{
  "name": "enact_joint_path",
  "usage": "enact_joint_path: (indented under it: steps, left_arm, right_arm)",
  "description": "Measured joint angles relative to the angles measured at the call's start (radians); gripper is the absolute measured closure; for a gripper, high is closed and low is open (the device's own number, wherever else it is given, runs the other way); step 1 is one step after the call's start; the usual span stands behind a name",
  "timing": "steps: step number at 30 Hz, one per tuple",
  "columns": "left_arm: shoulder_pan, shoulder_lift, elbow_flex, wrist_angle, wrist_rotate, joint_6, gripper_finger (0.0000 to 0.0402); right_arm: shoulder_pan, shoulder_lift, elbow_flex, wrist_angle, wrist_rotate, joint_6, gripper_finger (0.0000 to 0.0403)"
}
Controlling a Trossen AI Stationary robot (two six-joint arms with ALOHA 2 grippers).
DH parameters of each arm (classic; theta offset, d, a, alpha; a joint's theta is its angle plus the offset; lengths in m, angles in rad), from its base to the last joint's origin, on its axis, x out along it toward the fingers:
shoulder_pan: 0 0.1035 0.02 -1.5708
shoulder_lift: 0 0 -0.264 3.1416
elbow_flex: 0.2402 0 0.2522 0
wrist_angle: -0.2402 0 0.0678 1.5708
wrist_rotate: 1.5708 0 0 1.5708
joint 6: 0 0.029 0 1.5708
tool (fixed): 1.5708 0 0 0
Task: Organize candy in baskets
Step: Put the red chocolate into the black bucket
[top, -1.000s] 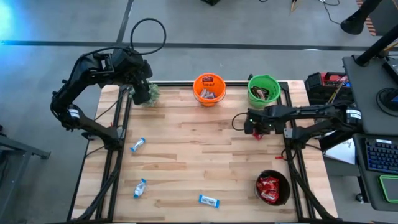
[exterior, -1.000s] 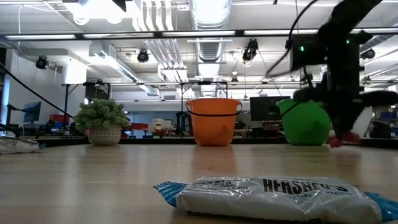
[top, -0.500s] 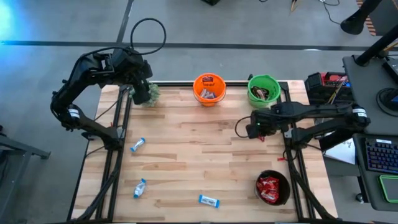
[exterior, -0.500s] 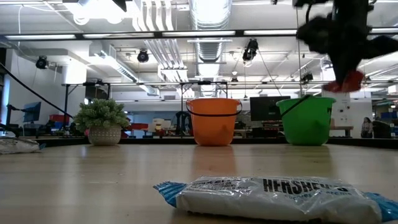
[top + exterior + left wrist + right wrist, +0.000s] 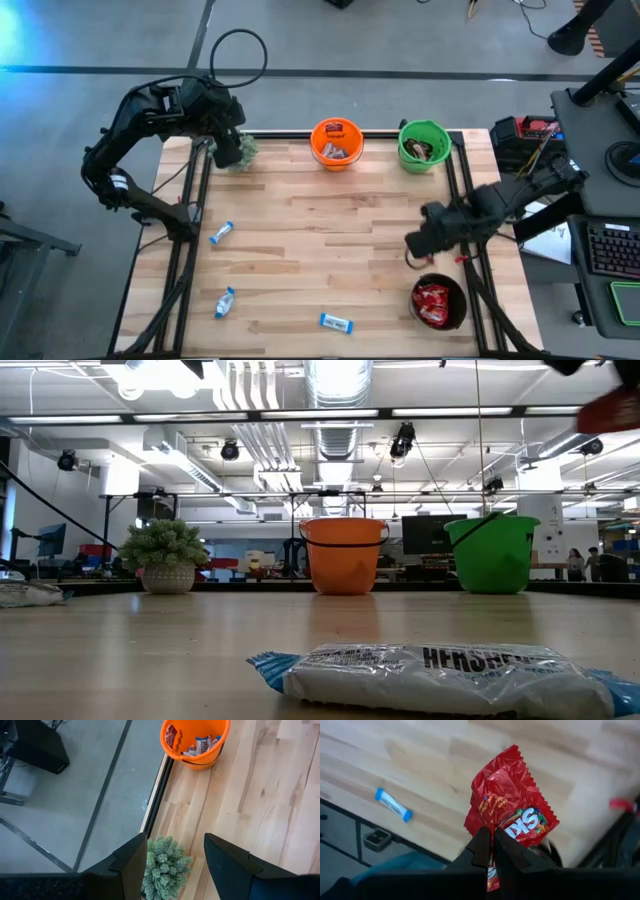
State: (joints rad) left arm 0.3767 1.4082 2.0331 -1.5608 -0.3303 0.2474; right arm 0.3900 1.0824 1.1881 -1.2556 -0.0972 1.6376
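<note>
Red packet [image 5: 512,815] pinched in our right end effector [image 5: 491,851], we carry it toward the black basket [image 5: 438,303]; next, release above it.

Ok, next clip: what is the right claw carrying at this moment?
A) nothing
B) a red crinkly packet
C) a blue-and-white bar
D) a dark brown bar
B: in the right wrist view the right claw is shut on a red crinkly packet, pinched at its lower edge, above the wooden table.
</note>
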Motion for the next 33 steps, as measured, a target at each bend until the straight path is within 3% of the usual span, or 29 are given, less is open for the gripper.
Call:
enact_joint_path:
  steps: [8, 13, 19, 25, 33]
  left_arm:
    - [0.000, 0.000, 0.000, -0.004, -0.001, -0.006, 0.0222]
    - [0.000, 0.000, 0.000, -0.009, -0.001, -0.008, 0.0222]
    - [0.000, 0.000, 0.000, -0.010, -0.001, -0.009, 0.0222]
    - [0.000, 0.000, 0.000, -0.010, -0.001, -0.010, 0.0222]
    - [0.000, 0.000, 0.000, -0.010, -0.003, -0.039, 0.0222]
  right_arm:
    - [0.302, 0.046, -0.032, 0.036, 0.002, 0.366, 0.0394]
    - [0.418, 0.093, -0.032, 0.101, 0.008, 0.495, 0.0394]
    - [0.464, 0.140, -0.032, 0.126, 0.015, 0.520, 0.0394]
    - [0.461, 0.164, -0.032, 0.182, 0.011, 0.429, 0.0390]
    - [0.461, 0.163, -0.032, 0.199, 0.009, 0.438, 0.0327]
